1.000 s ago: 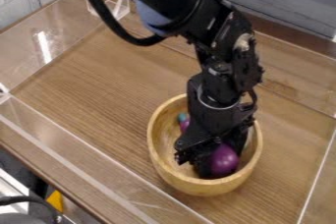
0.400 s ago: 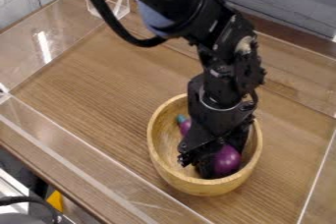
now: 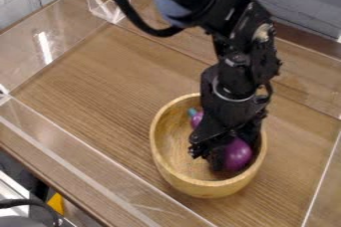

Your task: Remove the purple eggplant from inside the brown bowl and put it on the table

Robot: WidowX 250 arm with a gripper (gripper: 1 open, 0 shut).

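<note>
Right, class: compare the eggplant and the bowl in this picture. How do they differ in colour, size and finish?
Colour: the eggplant is purple; the bowl is light brown wood. Size: the bowl is far wider, and the eggplant takes up only part of its inside. Finish: the eggplant is glossy; the bowl looks matte and smooth. Shared: both have rounded shapes, and both are on the table, the eggplant inside the bowl.

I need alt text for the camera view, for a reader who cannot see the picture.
A black robot arm reaches straight down into a brown bowl, its gripper closed on a purple eggplant inside the bowl. The bowl stands on a wooden table edged by clear walls.
</note>
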